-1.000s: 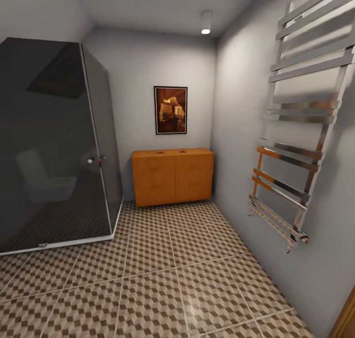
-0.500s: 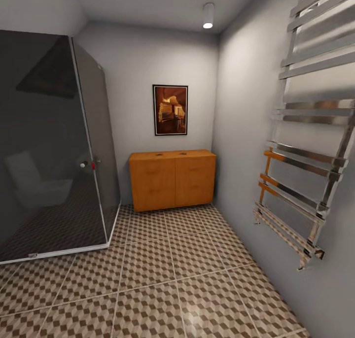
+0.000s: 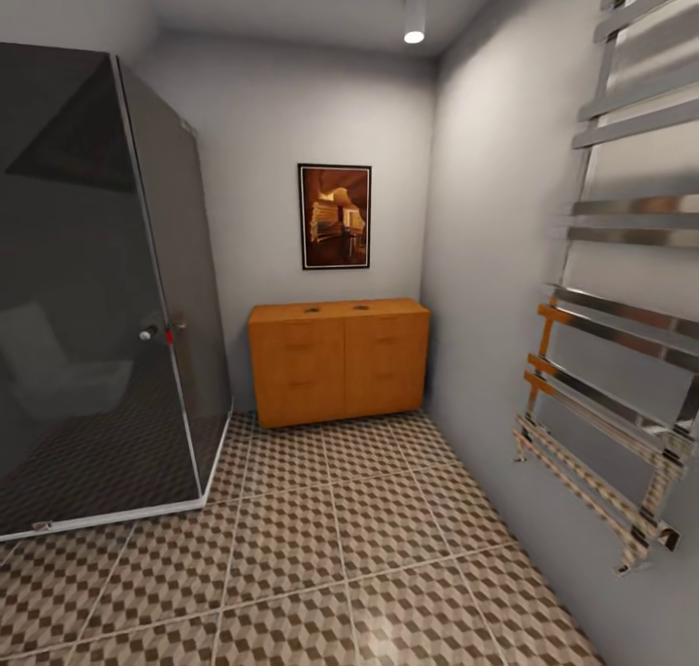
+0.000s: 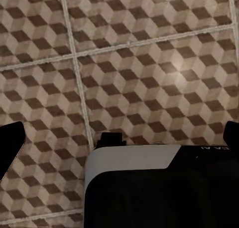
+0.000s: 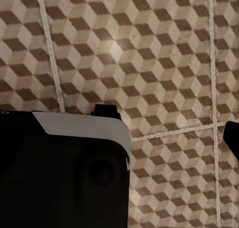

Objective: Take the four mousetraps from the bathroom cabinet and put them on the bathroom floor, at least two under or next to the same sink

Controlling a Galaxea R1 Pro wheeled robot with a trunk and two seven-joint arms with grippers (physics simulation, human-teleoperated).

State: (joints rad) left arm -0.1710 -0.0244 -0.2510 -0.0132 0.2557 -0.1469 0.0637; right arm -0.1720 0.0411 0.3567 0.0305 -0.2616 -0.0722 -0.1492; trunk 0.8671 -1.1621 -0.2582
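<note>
Now your target is dead ahead: the low orange-brown wooden cabinet (image 3: 338,360) with its two columns of drawers sits against the far wall, tucked into the right-hand corner under the dark framed picture (image 3: 335,216). Two small dark shapes lie on its top, too small to name, so where the mousetraps are you can't tell yet. The drawers all look closed.

It's bigger in the head view than a second ago, and the chrome ladder-style towel rail (image 3: 612,355) on the right wall has slid further out to the edge, so that's you rolling forward, not the room moving. Good news for the task: you're closing the gap, but you're well short of reaching distance.

Between you and the chest runs the cube-patterned brown and beige tiled bathroom floor (image 3: 330,549), with the dark smoked-glass shower cubicle (image 3: 97,297) on your left and a white toilet reflected faintly in it.

Both wrist views look straight down at those tiles (image 4: 149,63) (image 5: 149,48) past a dark and white body. The finger parts only peek in at the edges, so whether either pincer is apart or together, I can't tell. My call: roll on to the drawer fronts.
</note>
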